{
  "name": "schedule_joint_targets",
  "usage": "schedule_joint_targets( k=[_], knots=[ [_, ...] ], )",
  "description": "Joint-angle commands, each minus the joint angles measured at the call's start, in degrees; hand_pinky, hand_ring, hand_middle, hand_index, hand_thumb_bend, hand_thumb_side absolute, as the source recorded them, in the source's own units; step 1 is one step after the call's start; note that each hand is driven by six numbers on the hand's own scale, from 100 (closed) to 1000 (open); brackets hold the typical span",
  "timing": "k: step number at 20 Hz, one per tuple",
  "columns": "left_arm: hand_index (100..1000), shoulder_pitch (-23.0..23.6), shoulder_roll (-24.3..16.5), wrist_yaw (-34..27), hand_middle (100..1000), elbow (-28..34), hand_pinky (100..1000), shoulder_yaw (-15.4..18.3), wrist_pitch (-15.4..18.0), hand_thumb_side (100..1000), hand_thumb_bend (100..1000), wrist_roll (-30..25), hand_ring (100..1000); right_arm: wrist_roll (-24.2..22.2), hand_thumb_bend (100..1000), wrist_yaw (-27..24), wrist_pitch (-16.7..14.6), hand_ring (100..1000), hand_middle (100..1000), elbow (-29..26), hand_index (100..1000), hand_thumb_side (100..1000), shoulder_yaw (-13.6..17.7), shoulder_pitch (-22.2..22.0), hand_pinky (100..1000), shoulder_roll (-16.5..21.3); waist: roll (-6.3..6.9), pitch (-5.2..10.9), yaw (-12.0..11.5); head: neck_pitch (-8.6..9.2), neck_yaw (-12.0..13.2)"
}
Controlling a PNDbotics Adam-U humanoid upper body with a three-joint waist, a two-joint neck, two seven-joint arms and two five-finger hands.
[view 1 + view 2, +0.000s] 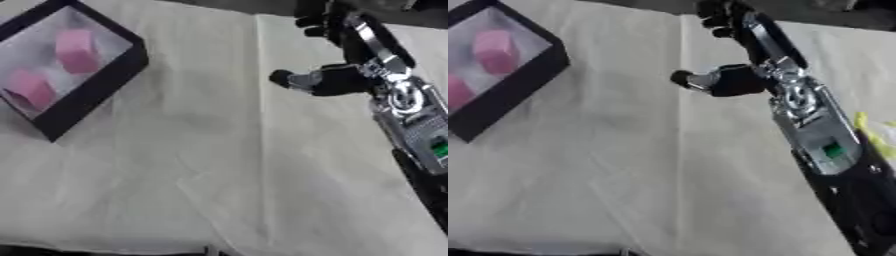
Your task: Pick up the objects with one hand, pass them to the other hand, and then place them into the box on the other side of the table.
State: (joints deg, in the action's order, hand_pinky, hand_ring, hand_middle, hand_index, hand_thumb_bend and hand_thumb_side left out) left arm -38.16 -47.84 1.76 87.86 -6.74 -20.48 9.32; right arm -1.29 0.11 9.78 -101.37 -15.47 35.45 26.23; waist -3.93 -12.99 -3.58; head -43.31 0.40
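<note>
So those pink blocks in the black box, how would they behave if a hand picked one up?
The pink blocks look chunky, with softly rounded edges, so probably foam-like: light and slightly squashy. Their flat sides suggest they would slide rather than roll. Nothing about them looks fragile. They sit in the black box.

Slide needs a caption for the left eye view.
Right hand reaches across the cloth-covered table; two pink objects lie in the black box at left.

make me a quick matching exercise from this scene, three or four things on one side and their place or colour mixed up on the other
Things:
1. box
2. blocks
3. right hand
4. cloth

Descriptions:
a. pink, lying inside the box
b. cream, covering the table
c. black rim, upper left
d. upper right, holding nothing, thumb pointing left

Pairs: 1-c, 2-a, 3-d, 4-b
</note>
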Motion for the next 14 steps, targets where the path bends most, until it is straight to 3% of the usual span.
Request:
schedule_joint_targets(
  k=[1, 6, 14],
  knots=[
    [787, -0.4, -2.4, -0.2, 683, 1.3, 679, 0.6, 0.0, 467, 280, 0.1, 669, -0.5, 694, -2.1, 1.4, 835, 785, -1.7, 830, 111, 2.6, -0.2, 844, 4.6, 0.42, 1.15, 0.1, 0.16, -1.1],
    [786, 0.1, -2.7, -0.4, 680, 2.6, 678, 0.6, 0.2, 462, 280, 0.4, 667, -1.0, 676, -3.1, 2.6, 846, 798, -2.1, 841, 177, 5.4, -2.7, 850, 9.9, 0.51, 0.82, 0.2, 0.61, -3.0],
    [783, 0.3, -3.1, -0.4, 677, 2.9, 678, 0.7, 0.3, 451, 270, 0.6, 665, -0.9, 684, -1.4, 2.7, 836, 788, -1.6, 832, 185, 9.3, -7.6, 851, 17.4, 0.71, 0.53, 0.3, 1.14, -5.6]
  ],
)
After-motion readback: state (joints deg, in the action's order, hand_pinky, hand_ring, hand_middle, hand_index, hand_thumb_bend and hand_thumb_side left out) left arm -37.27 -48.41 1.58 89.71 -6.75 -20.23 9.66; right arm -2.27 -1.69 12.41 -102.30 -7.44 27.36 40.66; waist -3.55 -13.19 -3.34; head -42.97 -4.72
